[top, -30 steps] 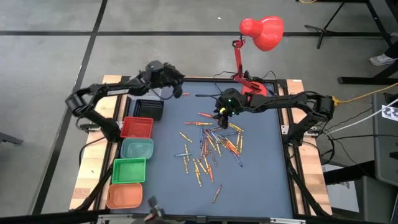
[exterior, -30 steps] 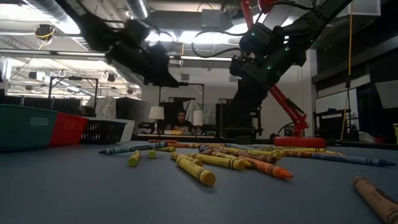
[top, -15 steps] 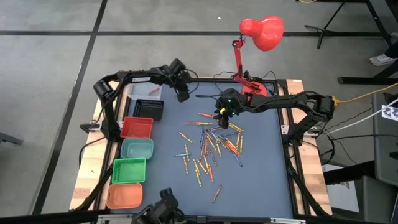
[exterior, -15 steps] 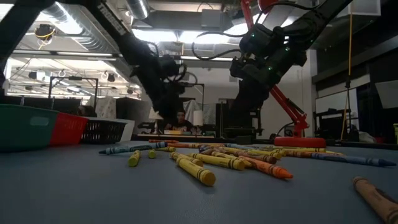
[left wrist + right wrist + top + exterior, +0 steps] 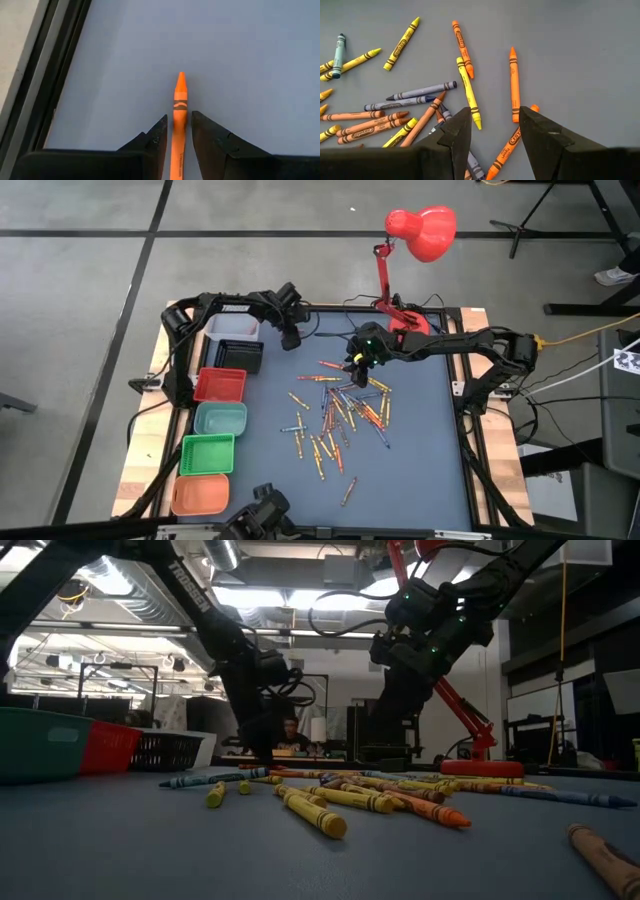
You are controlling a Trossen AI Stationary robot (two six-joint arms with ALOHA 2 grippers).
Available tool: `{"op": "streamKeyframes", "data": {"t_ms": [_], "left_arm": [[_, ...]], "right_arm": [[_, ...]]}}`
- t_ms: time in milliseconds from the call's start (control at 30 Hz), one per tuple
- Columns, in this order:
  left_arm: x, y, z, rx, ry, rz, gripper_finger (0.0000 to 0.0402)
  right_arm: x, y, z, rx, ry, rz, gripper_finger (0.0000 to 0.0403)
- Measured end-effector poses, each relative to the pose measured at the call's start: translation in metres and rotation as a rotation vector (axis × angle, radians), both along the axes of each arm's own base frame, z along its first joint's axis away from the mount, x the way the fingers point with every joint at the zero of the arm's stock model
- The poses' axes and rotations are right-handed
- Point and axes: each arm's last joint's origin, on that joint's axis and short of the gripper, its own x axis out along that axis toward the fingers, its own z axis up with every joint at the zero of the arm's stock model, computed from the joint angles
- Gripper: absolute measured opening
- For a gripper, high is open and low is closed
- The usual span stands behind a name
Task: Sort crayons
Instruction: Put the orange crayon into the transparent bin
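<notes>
The left hand (image 5: 176, 134) has an orange crayon (image 5: 179, 115) between its two part-open fingers, not yet gripped, tip pointing out ahead over bare surface (image 5: 420, 470), up by the far edge near the red lamp (image 5: 420, 232). The right hand (image 5: 495, 130) hangs with fingers spread above the heap of crayons (image 5: 340, 415), which lie scattered on the surface in front of the lamp. A row of small bins (image 5: 220, 385) stands well to the left of the lamp, beside the heap.
</notes>
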Motion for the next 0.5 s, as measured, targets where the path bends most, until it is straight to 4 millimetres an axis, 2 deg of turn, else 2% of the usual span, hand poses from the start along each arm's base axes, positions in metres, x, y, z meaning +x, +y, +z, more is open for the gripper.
{"op": "streamKeyframes", "data": {"t_ms": [167, 433, 500], "left_arm": [[-0.0022, -0.0011, -0.0022, -0.011, 0.014, 0.002, 0.0074], [-0.0027, -0.0016, -0.0024, -0.016, 0.019, 0.002, 0.0010], [-0.0028, -0.0016, -0.0025, -0.015, 0.020, 0.003, 0.0005]], "right_arm": [[-0.0002, 0.0002, -0.0002, 0.003, 0.002, 0.002, 0.0165], [-0.0039, 0.0031, -0.0035, 0.077, 0.043, 0.025, 0.0165], [-0.0068, 0.0042, -0.0059, 0.093, 0.080, 0.025, 0.0165]]}}
